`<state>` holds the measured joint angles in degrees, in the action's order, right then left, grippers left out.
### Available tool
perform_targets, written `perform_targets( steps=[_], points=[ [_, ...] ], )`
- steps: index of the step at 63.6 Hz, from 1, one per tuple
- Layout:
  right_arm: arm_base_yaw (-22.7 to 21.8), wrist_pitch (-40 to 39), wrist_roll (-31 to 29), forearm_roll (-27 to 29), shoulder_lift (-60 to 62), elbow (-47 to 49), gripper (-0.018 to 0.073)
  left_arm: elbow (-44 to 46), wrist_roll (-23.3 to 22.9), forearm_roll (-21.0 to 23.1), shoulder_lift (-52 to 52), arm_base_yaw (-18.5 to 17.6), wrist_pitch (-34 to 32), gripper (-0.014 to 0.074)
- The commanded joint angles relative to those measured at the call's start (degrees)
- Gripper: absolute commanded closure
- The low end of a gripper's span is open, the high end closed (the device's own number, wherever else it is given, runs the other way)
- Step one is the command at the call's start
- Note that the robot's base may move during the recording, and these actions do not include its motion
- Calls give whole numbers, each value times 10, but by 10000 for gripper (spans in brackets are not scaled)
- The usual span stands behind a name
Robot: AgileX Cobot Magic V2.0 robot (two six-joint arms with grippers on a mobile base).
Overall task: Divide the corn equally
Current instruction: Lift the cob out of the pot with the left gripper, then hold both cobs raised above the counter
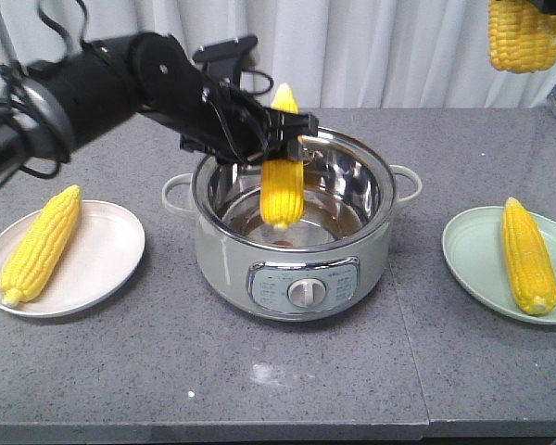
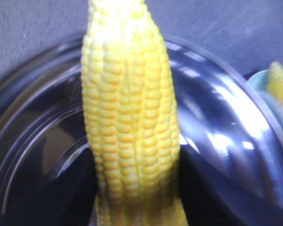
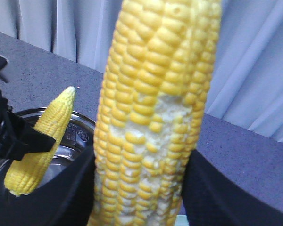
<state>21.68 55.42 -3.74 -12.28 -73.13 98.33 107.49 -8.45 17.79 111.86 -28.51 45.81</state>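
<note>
Both jaws loaded: clamps left jaws on centre cob (image 1: 282, 193) over pot (image 1: 224, 248), right jaws on far-right cob (image 1: 526, 37), ready for equal split.

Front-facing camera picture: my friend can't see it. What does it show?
The left gripper holds a corn cob upright over an open pot in the middle of a grey table. A white plate at left holds a second cob, a green plate at right a third cob, and a fourth cob hangs top right.
</note>
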Motion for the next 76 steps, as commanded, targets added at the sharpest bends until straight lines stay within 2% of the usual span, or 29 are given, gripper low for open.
perform_targets(
  steps=[1, 19, 28, 41, 46, 76],
  points=[
    [-4, -46, -2, -11, 17, 17, 564, 16, 16, 17, -68, -3, -36, 603],
    [-4, -40, -2, -11, 17, 17, 564, 16, 51, 6, -175, -3, -7, 603],
    [-4, -34, -2, -11, 17, 17, 564, 16, 46, -61, -230, -3, 38, 603],
    [-4, -33, -2, -11, 17, 17, 564, 13, -33, -224, -272, -3, 119, 603],
    [-4, -33, -2, -7, 17, 17, 564, 13, -48, -253, -280, -3, 127, 603],
    [-4, -23, -2, 2, 17, 17, 564, 14, -49, -253, -289, -3, 119, 603]
  ],
)
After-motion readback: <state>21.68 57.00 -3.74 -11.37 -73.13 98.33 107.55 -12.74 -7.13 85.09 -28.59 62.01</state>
